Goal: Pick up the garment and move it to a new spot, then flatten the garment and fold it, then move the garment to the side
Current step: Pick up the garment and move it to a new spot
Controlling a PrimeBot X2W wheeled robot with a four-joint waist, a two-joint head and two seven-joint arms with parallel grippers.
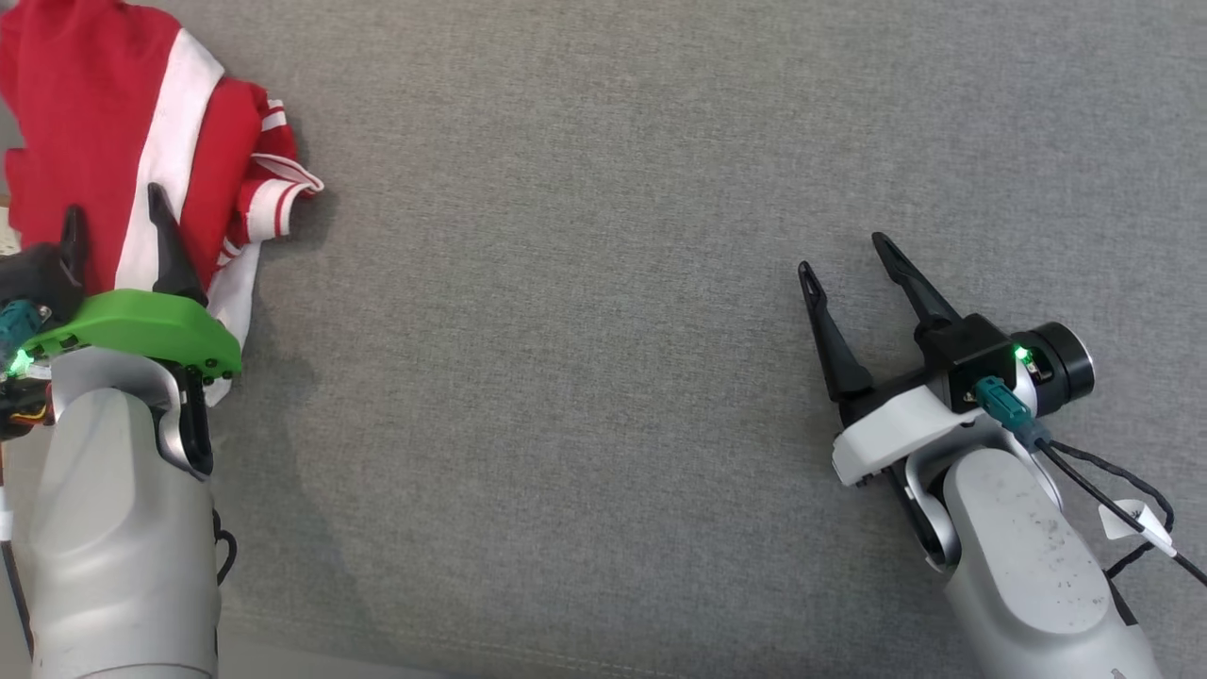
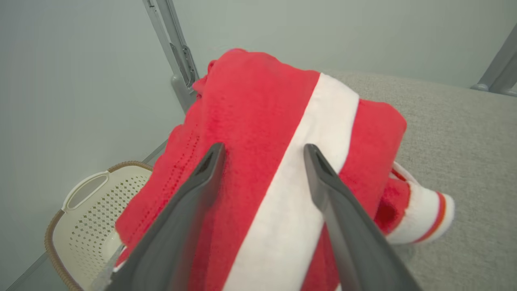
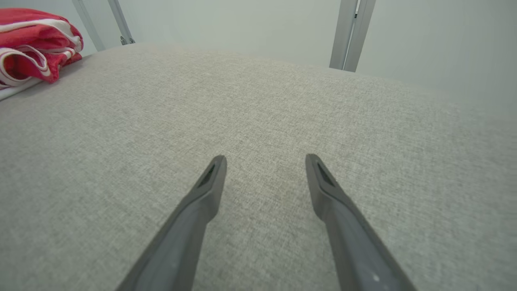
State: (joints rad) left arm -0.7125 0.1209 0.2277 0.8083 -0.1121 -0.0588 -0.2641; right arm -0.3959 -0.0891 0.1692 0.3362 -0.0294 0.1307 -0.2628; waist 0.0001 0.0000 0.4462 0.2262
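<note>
Grey fabric counter (image 1: 603, 283) spans the frame. Cream perforated basket (image 2: 93, 218) with brown rim at lower left. Grey metal posts (image 3: 351, 32) at top, pale wall (image 2: 60, 81) behind.

The head camera looks steeply down on the grey bench (image 1: 603, 283). The left wrist camera sits close above the red-and-white garment (image 2: 250, 133), which lies upper left in the head frame. The right wrist camera looks low across the bench, garment distant at upper left.
</note>
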